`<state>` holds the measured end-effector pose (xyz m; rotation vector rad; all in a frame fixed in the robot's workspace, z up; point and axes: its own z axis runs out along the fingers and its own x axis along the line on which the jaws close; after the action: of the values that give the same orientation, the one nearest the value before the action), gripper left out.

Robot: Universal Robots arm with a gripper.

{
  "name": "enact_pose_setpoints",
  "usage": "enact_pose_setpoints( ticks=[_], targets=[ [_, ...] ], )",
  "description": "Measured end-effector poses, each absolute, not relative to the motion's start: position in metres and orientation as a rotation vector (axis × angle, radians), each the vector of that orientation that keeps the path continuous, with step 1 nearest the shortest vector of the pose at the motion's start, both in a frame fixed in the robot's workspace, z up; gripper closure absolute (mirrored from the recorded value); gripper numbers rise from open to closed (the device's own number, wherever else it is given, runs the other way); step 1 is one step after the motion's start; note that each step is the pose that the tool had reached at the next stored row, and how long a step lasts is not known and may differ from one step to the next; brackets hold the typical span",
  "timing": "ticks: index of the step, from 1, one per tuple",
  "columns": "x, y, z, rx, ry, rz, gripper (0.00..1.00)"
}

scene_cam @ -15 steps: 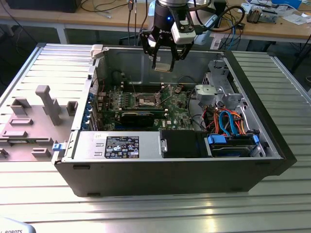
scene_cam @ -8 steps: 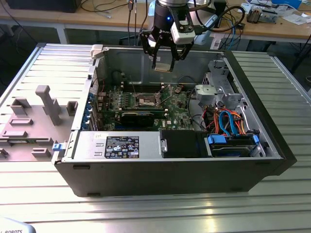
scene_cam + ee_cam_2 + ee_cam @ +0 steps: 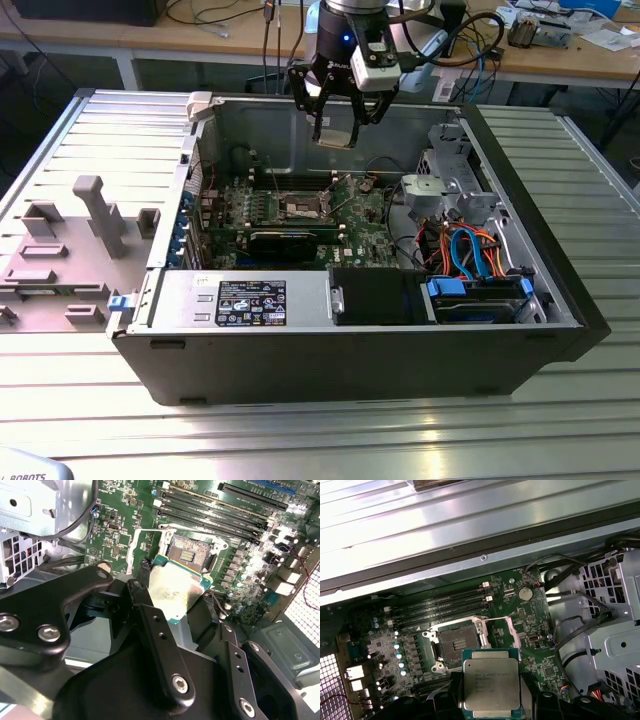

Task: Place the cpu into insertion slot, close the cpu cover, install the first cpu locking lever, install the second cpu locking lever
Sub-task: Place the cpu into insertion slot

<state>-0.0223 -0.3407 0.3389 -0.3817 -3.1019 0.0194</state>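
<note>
The cpu is grasped at two opposite edges by the gripper — its fingers are clenched on the chip, and the silvery-grey top is seen in both wrist views. The cpu is held in the air above the insertion slot, apart from it. The insertion slot is uncovered and dark inside, set in the green board of the computer case. The cpu cover is raised — it is seen just beside the insertion slot. The case is laid on the ribbed metal surface.
</note>
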Motion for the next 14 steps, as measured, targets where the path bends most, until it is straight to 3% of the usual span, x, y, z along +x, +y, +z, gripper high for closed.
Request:
enact_pose_setpoints(
  ticks=[14],
  targets=[
    [-0.0223,-0.3407,0.3386,-0.423,-3.096,0.020,0.46]
  ],
)
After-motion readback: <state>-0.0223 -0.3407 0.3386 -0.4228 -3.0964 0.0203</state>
